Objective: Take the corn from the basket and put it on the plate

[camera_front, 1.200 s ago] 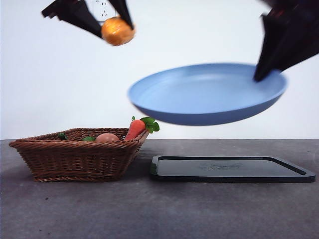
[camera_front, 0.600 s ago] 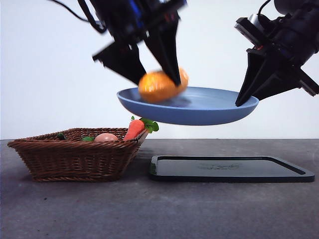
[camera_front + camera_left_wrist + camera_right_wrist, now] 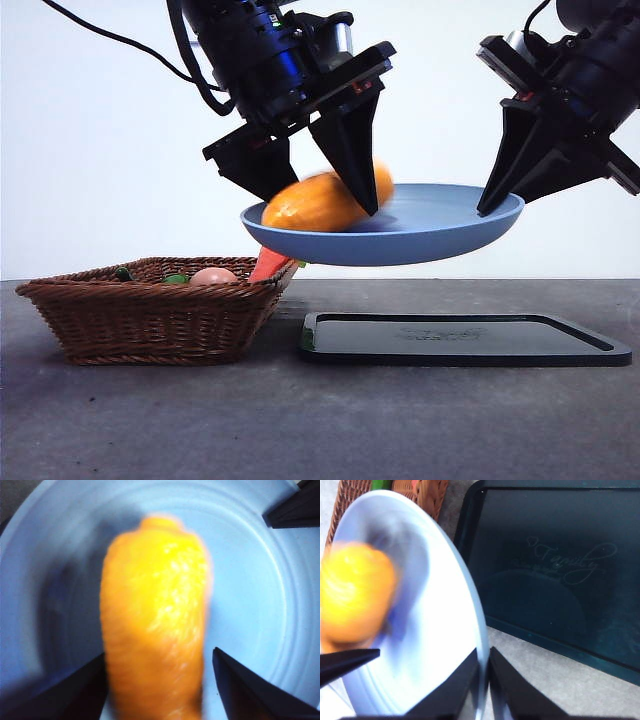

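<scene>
The yellow-orange corn lies tilted and blurred on the light-blue plate, which hangs in the air above the table. My left gripper straddles it, open, its jaws a little apart from the cob. The left wrist view shows the corn blurred on the plate, between the jaws of the left gripper. My right gripper is shut on the plate's right rim. In the right wrist view, the right gripper pinches the plate edge, with the corn at the plate's far side. The wicker basket stands low at the left.
In the basket lie a carrot, a pinkish round item and something green. A flat black tray lies on the table under the plate, right of the basket. The basket rim shows beyond the plate in the right wrist view.
The left gripper came down from high on the left with the corn to the plate, then its jaws spread and the corn tipped onto the plate. The plate sank a little.
</scene>
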